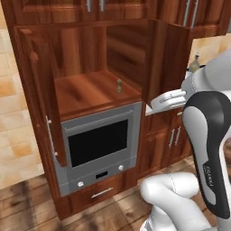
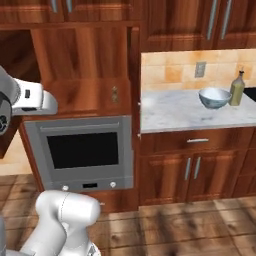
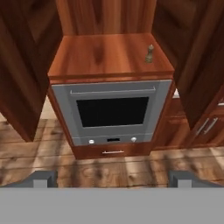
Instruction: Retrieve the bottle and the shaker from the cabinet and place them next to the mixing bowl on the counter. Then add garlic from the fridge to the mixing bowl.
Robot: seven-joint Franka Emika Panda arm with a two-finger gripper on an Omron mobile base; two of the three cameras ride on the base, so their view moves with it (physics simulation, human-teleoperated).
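- Hand view is being filled with the cabinet [image 3: 109,52], seen from in front and well back, with both of its wood doors standing open.
- The shaker [image 3: 149,54] is being shown standing upright on the wood shelf, near the right front corner, above a grey oven [image 3: 111,111].
- The hand [image 3: 111,178] is being held spread wide, with nothing between its fingertips [image 3: 43,178].
- In the right base view, the mixing bowl [image 2: 214,97] is being shown on the white counter [image 2: 175,115], to the right of the cabinet.
- The bottle [image 2: 237,89] is being shown upright just beside the bowl, on its right.
- The shaker is being kept well apart from the bowl and the bottle.
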